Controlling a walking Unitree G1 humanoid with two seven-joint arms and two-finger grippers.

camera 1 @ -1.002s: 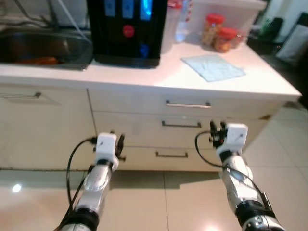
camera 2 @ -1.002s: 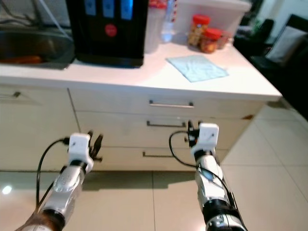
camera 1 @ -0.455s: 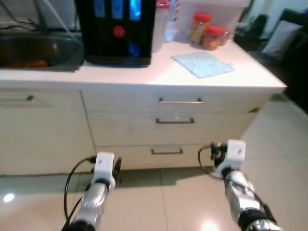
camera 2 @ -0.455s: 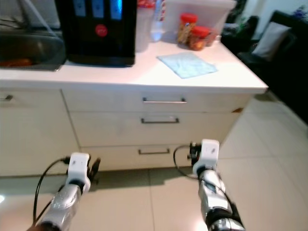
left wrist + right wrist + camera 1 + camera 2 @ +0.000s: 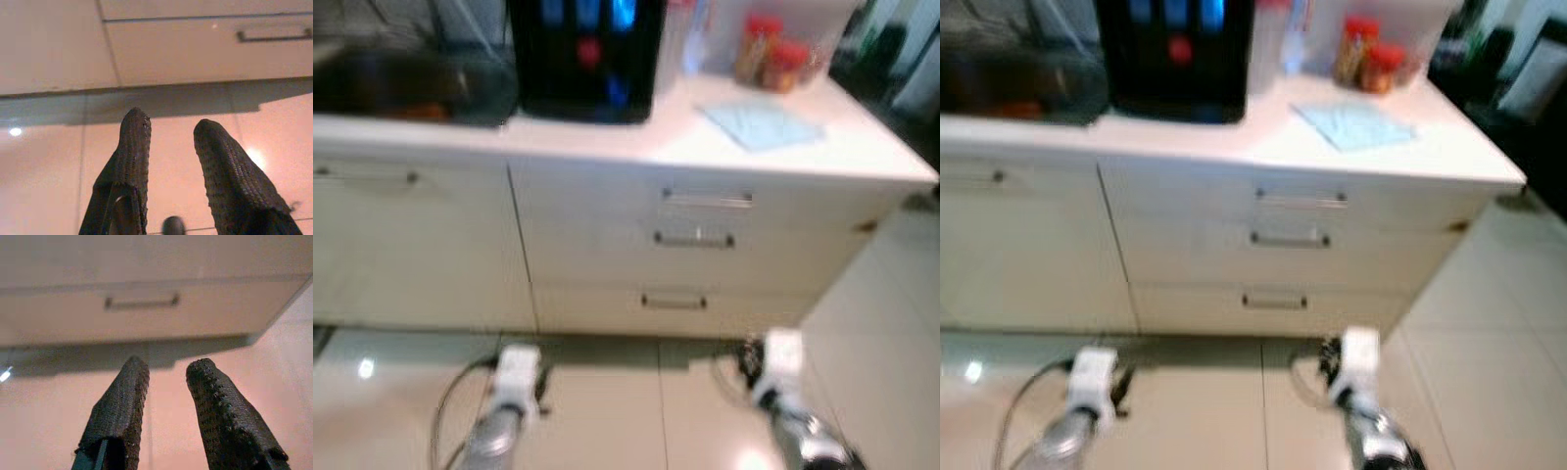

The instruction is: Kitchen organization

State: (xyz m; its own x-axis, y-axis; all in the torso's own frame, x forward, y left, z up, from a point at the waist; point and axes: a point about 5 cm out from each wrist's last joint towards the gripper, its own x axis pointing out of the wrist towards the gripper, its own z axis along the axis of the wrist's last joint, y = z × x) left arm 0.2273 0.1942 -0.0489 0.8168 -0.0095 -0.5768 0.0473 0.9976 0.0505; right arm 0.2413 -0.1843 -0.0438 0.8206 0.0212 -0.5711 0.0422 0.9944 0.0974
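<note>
The picture is blurred. A white counter (image 5: 646, 142) carries a black water dispenser (image 5: 587, 54), a pale blue cloth (image 5: 764, 125) and two red-lidded jars (image 5: 773, 61). Below it are three drawers with metal handles: top (image 5: 707, 199), middle (image 5: 693, 239), bottom (image 5: 674, 302). My left gripper (image 5: 538, 385) hangs low over the floor tiles, open and holding nothing (image 5: 168, 127). My right gripper (image 5: 749, 360) is also low, in front of the bottom drawer, open and holding nothing (image 5: 168, 369).
A steel sink (image 5: 401, 83) with something orange in it sits at the counter's left. A cupboard door with a handle (image 5: 367, 177) lies under it. Glossy beige floor tiles (image 5: 636, 411) spread before the cabinets. Dark furniture stands at the far right (image 5: 911, 59).
Both arms have sunk from drawer height to near the floor. The camera view has shifted and is now blurred. The grippers' fingers look the same.
</note>
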